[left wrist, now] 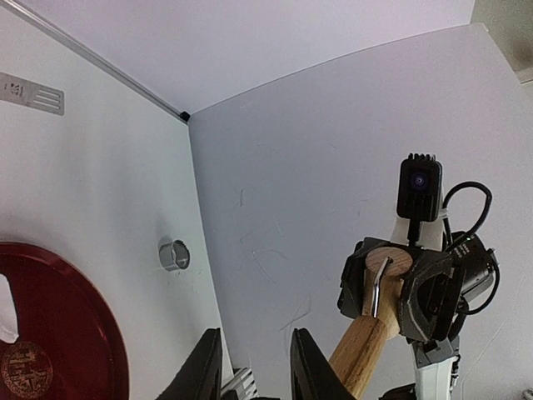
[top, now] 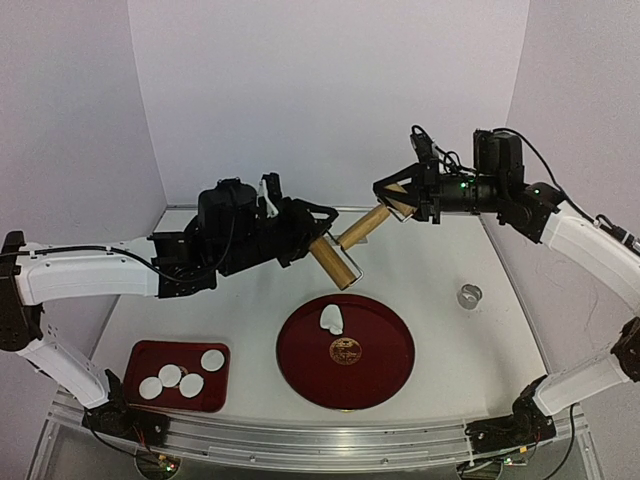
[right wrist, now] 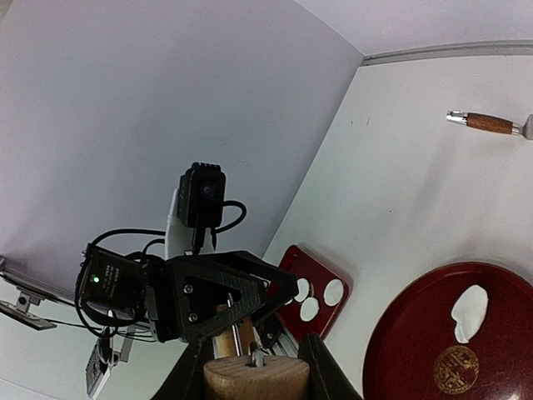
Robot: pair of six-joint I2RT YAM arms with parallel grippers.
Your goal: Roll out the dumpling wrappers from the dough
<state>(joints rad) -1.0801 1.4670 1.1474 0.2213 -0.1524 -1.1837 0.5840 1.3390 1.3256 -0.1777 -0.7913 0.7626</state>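
Observation:
A wooden rolling pin (top: 350,245) hangs in the air between both arms, above the back of the table. My right gripper (top: 398,197) is shut on its small end roller (right wrist: 256,379). My left gripper (top: 322,232) holds the big roller end (top: 335,262). In the left wrist view its fingers (left wrist: 312,367) stand a roller's width apart and the grip itself is below the frame. A ragged white dough piece (top: 331,320) lies on the round red tray (top: 385,365). Several round white dumpling wrappers (top: 170,376) lie on the small red tray (top: 140,352) at the front left.
A small metal ring (top: 468,295) stands on the table to the right of the round tray. A tool with a wooden handle (right wrist: 487,123) lies on the table, seen in part in both wrist views. Walls close in the back and both sides.

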